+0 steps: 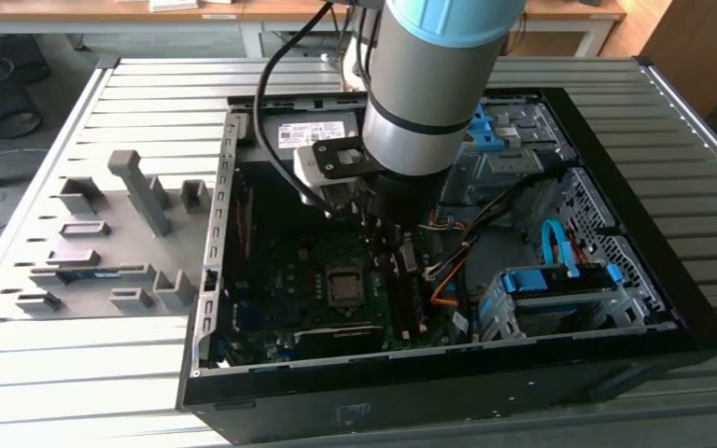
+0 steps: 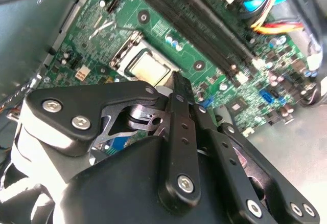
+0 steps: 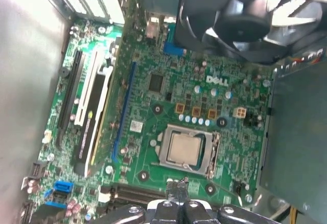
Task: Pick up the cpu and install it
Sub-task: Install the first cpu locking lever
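Note:
The cpu (image 3: 184, 149), a small square chip with a dull silver top, lies flat in the metal-framed socket on the green motherboard (image 3: 148, 106); it shows in both wrist views (image 2: 149, 68). My gripper (image 3: 177, 184) hangs above the board just beside the socket, apart from the chip. Its black fingertips (image 2: 180, 87) stand together with nothing between them. In the exterior view the arm (image 1: 428, 84) reaches down into the open computer case (image 1: 633, 308), and the socket (image 1: 344, 285) lies just in front of it.
A black fan (image 3: 240, 24) and a grey metal box (image 3: 299, 132) flank the socket. Memory slots (image 2: 204, 29), orange and blue cables (image 1: 558, 247) and a drive cage (image 1: 558, 299) crowd the case. Grey plastic fixture blocks (image 1: 122, 233) stand at the exterior view's left.

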`<control>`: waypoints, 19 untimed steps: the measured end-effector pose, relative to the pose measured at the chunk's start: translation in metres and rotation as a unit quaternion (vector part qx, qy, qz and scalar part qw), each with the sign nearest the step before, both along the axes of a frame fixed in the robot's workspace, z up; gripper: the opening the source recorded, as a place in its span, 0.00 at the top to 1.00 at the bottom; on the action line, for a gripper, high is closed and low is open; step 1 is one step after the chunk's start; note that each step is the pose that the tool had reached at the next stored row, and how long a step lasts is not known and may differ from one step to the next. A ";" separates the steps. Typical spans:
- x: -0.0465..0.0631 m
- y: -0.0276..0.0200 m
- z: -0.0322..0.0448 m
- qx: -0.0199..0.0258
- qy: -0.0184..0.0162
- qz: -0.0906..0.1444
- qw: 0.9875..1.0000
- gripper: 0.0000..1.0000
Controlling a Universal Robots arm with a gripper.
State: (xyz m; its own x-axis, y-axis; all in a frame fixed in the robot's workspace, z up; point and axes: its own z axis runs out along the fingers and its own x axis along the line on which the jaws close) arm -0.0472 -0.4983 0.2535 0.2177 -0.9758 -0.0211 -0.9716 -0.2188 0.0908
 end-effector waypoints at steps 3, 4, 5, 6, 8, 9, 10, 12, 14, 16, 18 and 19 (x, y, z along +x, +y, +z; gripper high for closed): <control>0.009 0.0022 -0.0003 0.000 0.001 0.000 1.000 0.90; 0.011 0.0036 -0.0006 0.000 0.001 0.000 1.000 0.90; 0.012 0.0063 -0.0007 0.000 0.001 0.000 1.000 0.90; 0.012 0.0099 -0.0007 0.000 0.001 0.000 1.000 0.90; 0.012 0.0176 -0.0007 0.000 0.001 0.000 1.000 0.90; 0.013 0.0214 -0.0007 0.000 0.001 0.000 1.000 0.90; 0.013 0.0250 -0.0006 0.000 0.001 0.000 1.000 0.90; 0.013 0.0314 -0.0007 0.000 0.001 0.000 1.000 0.90; 0.014 0.0361 -0.0007 0.001 0.001 0.000 1.000 0.90; 0.014 0.0434 -0.0007 0.001 0.001 0.000 1.000 0.90; 0.014 0.0520 -0.0006 0.001 0.001 0.000 1.000 0.90; 0.014 0.0565 -0.0007 0.001 0.001 0.000 1.000 0.90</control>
State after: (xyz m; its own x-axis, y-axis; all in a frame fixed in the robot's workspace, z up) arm -0.0328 -0.4418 0.2528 0.2177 -0.9757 -0.0234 -0.9714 -0.2189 0.0922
